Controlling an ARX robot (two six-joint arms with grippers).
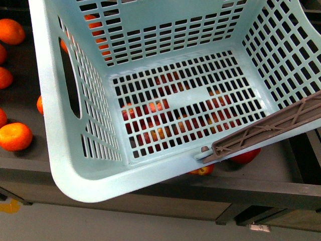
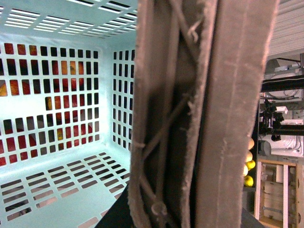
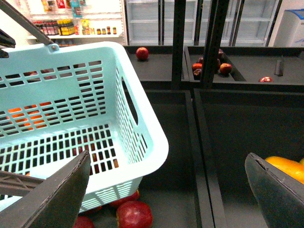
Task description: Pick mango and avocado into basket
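— Where is the basket [image 1: 50, 100], from where you stand?

— It fills nearly the whole front view. It is tilted, with its rounded near corner dipping toward the lower left of the frame. It is pale teal and slotted all over, and nothing lies in it. The brown ribbed handle [image 1: 271, 128] crosses the lower right of the frame.

— And under it?

— Red apples [image 1: 246, 156] show through the floor slots and peek out below the handle, on a dark shelf [image 1: 281, 170]. Tangerines [image 1: 15, 136] sit along the left edge of the frame, outside the basket wall.

— What about the left gripper?

— I cannot tell. The left wrist camera sits so close to the handle [image 2: 204, 114] that its brown ribs fill most of the picture (rough edges and all). The inside of the basket [image 2: 107, 109] is beside it. No finger shows clearly, so I can't say whether the gripper is closed on the handle.

— And the right gripper [image 3: 167, 156]?

— It is spread wide. Its two dark fingers [image 3: 61, 190] are far apart, with the basket's corner, red apples and the dark shelf [image 3: 247, 123] in view between them. It hangs outside the basket [image 3: 142, 137], just beside the rim, and more apples [image 3: 134, 213] lie below the basket's corner.

— The mango?

— The mango [image 3: 285, 168] is a yellow-orange curve just behind the tip of the finger farther from the basket. The finger and the picture's edge hide most of it. A divider [image 3: 202, 156] runs between its compartment and the one under the basket.
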